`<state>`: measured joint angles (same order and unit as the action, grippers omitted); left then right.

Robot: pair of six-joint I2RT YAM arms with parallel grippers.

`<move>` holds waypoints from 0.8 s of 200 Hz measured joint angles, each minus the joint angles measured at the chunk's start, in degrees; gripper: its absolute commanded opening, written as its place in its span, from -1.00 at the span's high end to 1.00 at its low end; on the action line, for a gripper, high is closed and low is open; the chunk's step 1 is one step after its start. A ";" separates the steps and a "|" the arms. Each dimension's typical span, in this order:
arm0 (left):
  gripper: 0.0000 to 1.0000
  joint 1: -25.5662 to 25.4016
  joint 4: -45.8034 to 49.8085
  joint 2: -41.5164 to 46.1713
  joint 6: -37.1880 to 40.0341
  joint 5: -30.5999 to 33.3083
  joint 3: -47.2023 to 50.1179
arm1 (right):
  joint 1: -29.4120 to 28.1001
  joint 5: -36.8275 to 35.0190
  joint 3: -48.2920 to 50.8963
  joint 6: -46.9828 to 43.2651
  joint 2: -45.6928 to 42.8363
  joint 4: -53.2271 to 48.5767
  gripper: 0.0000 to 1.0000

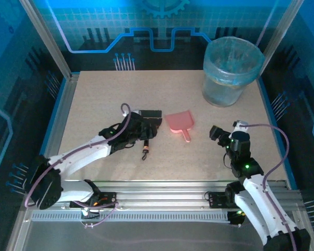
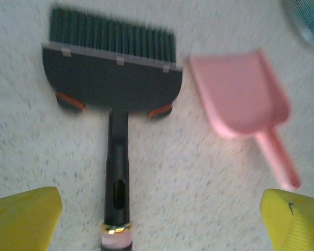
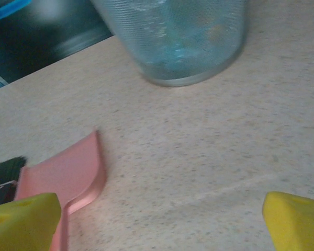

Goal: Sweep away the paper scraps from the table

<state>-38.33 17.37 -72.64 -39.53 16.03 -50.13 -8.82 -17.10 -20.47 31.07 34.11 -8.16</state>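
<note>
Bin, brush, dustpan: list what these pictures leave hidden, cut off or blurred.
Top view: the left gripper hides the middle of the brush.
Right wrist view: the frame's top edge cuts off the rim of the bin; coloured smudges behind its cloudy wall are too blurred to identify.
Left wrist view: the dustpan is motion-blurred, its edges soft.
Right wrist view: a yellow finger covers the dustpan's handle.

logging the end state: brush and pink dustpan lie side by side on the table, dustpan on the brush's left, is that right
Not quite. The top external view shows the pink dustpan to the right of the brush, not on its left. They do lie side by side on the table.
</note>
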 measured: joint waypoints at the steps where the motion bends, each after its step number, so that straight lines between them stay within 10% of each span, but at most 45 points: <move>1: -0.98 0.00 0.04 0.13 -0.04 0.22 -0.11 | 0.11 -0.02 0.00 0.02 0.04 -0.02 -1.00; 79: -0.98 2.34 3.93 1.95 -1.60 20.59 -12.59 | 6.62 -4.09 0.00 -7.52 15.23 10.01 -1.00; 160: -0.98 26.73 -19.08 0.17 13.18 30.18 8.81 | 8.98 -0.98 -2.89 -22.97 32.41 21.51 -1.00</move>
<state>-11.60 -1.72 -72.47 -26.35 46.22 -41.32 0.16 -18.09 -23.35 8.10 66.52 13.34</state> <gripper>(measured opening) 0.990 0.997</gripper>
